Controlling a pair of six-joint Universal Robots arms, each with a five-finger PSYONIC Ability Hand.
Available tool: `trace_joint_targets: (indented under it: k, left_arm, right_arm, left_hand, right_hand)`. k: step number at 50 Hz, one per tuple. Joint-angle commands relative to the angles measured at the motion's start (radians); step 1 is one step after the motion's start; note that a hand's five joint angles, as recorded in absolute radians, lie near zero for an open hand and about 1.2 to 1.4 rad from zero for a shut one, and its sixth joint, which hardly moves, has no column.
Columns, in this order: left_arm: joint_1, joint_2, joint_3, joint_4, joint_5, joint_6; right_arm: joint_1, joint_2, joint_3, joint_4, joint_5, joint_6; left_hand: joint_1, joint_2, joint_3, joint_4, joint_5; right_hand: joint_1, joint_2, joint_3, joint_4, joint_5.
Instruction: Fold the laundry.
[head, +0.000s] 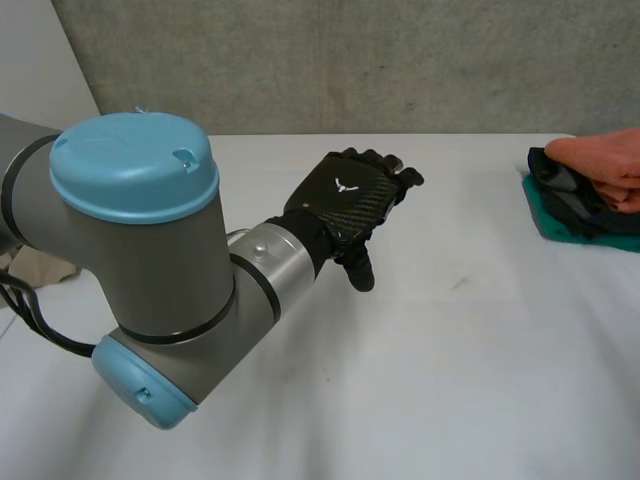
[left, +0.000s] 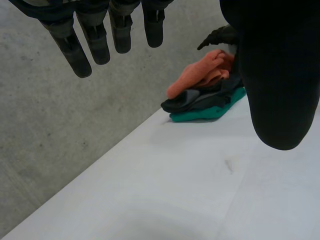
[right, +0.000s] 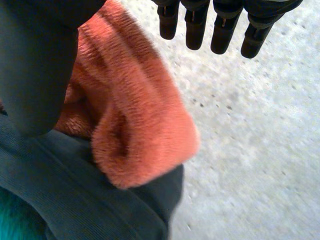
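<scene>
L hand (head: 350, 200) straight-fingered, empty, above table (head: 450, 350). R hand (right: 30, 65) fingers straight; thumb hides pt of orange cloth (right: 135, 115) atop dk cloth (right: 75, 195).

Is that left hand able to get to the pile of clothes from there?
Probably yes: only bare table lies between the left hand and the pile, though the right hand is over its orange cloth.

1. This looks like a robot lab or test room.
2. A bare grey concrete wall (head: 350, 60) runs across the top of the frame.
3. A plain white table (head: 450, 380) fills the lower part.
4. A grey robot arm (head: 150, 250) with light-blue caps stands at the left, and a small heap of clothes (head: 565, 205) lies at the right edge.
</scene>
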Motion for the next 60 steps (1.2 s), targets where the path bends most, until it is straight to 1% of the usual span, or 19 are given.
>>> trace_joint_targets:
  k: [1, 6, 7, 10, 13, 17, 19, 23, 24, 28, 29, 32, 33, 39, 41, 45, 55, 58, 60]
  left_arm:
    - [-0.024, 0.016, 0.003, 0.003, 0.001, -0.003]
    - [-0.027, 0.049, -0.003, 0.031, -0.001, -0.011]
    - [-0.028, 0.055, -0.004, 0.035, -0.002, -0.012]
    - [-0.036, 0.085, -0.010, 0.043, -0.001, -0.014]
    - [-0.042, 0.124, -0.015, 0.063, -0.002, -0.018]
    - [-0.036, 0.175, -0.018, 0.114, -0.010, -0.020]
    - [-0.024, 0.201, -0.018, 0.138, -0.015, -0.018]
    - [0.041, 0.224, -0.018, 0.152, -0.067, -0.012]
    - [0.064, 0.226, -0.018, 0.151, -0.084, -0.009]
    - [0.208, 0.226, -0.018, 0.144, -0.156, 0.006]
    - [0.279, 0.220, -0.023, 0.138, -0.171, 0.023]
    - [0.386, 0.203, -0.039, 0.132, -0.173, 0.058]
    - [0.450, 0.172, -0.056, 0.135, -0.168, 0.086]
    - [0.643, -0.016, -0.040, 0.203, -0.099, 0.224]
    - [0.709, -0.116, -0.015, 0.248, -0.032, 0.299]
    - [0.775, -0.286, 0.071, 0.328, 0.069, 0.400]
    - [0.802, -0.598, 0.339, 0.373, 0.093, 0.471]
    - [0.800, -0.670, 0.425, 0.371, 0.093, 0.474]
    - [0.800, -0.696, 0.471, 0.371, 0.091, 0.469]
  right_arm:
    - [-0.100, -0.137, 0.041, 0.264, 0.096, -0.233]
    - [-0.205, -0.197, 0.043, 0.347, 0.294, -0.402]
    - [-0.230, -0.219, 0.035, 0.356, 0.380, -0.444]
    - [-0.253, -0.259, 0.025, 0.341, 0.515, -0.485]
    - [-0.250, -0.273, 0.015, 0.295, 0.552, -0.479]
    - [-0.219, -0.357, 0.050, 0.219, 0.537, -0.404]
    - [-0.174, -0.459, 0.106, 0.190, 0.509, -0.313]
    - [-0.057, -0.607, 0.237, 0.146, 0.387, -0.152]
    - [-0.005, -0.673, 0.300, 0.123, 0.315, -0.114]
    - [0.121, -0.799, 0.484, 0.072, 0.145, -0.067]
    - [0.145, -0.816, 0.517, 0.066, 0.120, -0.069]
    - [0.266, -0.852, 0.628, 0.072, 0.049, -0.093]
    - [0.302, -0.853, 0.656, 0.075, 0.040, -0.109]
    - [0.471, -0.833, 0.788, 0.156, 0.046, -0.300]
    - [0.506, -0.798, 0.821, 0.195, 0.066, -0.382]
    - [0.522, -0.746, 0.845, 0.222, 0.124, -0.466]
    - [0.511, -0.723, 0.894, 0.222, 0.147, -0.482]
    - [0.511, -0.721, 0.900, 0.222, 0.149, -0.482]
    - [0.509, -0.721, 0.908, 0.222, 0.152, -0.483]
  left_hand:
    - [0.009, -0.007, -0.010, -0.002, -0.023]
    - [0.006, -0.010, -0.013, -0.005, -0.026]
    - [0.006, -0.010, -0.013, -0.005, -0.026]
    - [0.003, -0.013, -0.016, -0.008, -0.029]
    - [-0.006, -0.022, -0.025, -0.017, -0.038]
    - [-0.015, -0.031, -0.033, -0.026, -0.047]
    - [-0.015, -0.031, -0.033, -0.026, -0.047]
    - [-0.015, -0.031, -0.033, -0.026, -0.047]
    - [-0.015, -0.031, -0.033, -0.026, -0.047]
    - [-0.016, -0.031, -0.034, -0.026, -0.048]
    - [-0.016, -0.031, -0.034, -0.026, -0.048]
    - [-0.016, -0.031, -0.034, -0.026, -0.048]
    - [-0.016, -0.031, -0.034, -0.026, -0.048]
    - [-0.016, -0.031, -0.034, -0.026, -0.048]
    - [-0.016, -0.031, -0.034, -0.026, -0.048]
    - [-0.012, -0.028, -0.030, -0.023, -0.044]
    - [0.079, 0.063, 0.060, 0.068, 0.047]
    - [0.246, 0.230, 0.227, 0.235, 0.214]
    - [0.647, 0.631, 0.628, 0.636, 0.615]
  right_hand:
    - [-0.059, -0.045, -0.042, -0.034, -0.051]
    - [-0.059, -0.045, -0.042, -0.034, -0.051]
    - [-0.059, -0.045, -0.042, -0.034, -0.051]
    - [-0.059, -0.045, -0.042, -0.034, -0.051]
    - [-0.059, -0.045, -0.042, -0.034, -0.051]
    - [-0.059, -0.045, -0.042, -0.034, -0.051]
    - [-0.059, -0.045, -0.042, -0.034, -0.051]
    - [-0.059, -0.045, -0.042, -0.034, -0.051]
    - [-0.059, -0.045, -0.042, -0.034, -0.051]
    - [-0.059, -0.045, -0.042, -0.034, -0.051]
    - [-0.059, -0.045, -0.042, -0.034, -0.051]
    - [-0.059, -0.045, -0.042, -0.034, -0.051]
    - [-0.059, -0.045, -0.042, -0.034, -0.051]
    - [-0.059, -0.045, -0.042, -0.034, -0.051]
    - [-0.059, -0.045, -0.042, -0.034, -0.051]
    - [-0.059, -0.045, -0.042, -0.034, -0.051]
    - [-0.059, -0.045, -0.042, -0.034, -0.051]
    - [-0.059, -0.045, -0.042, -0.034, -0.051]
    - [-0.059, -0.045, -0.042, -0.034, -0.051]
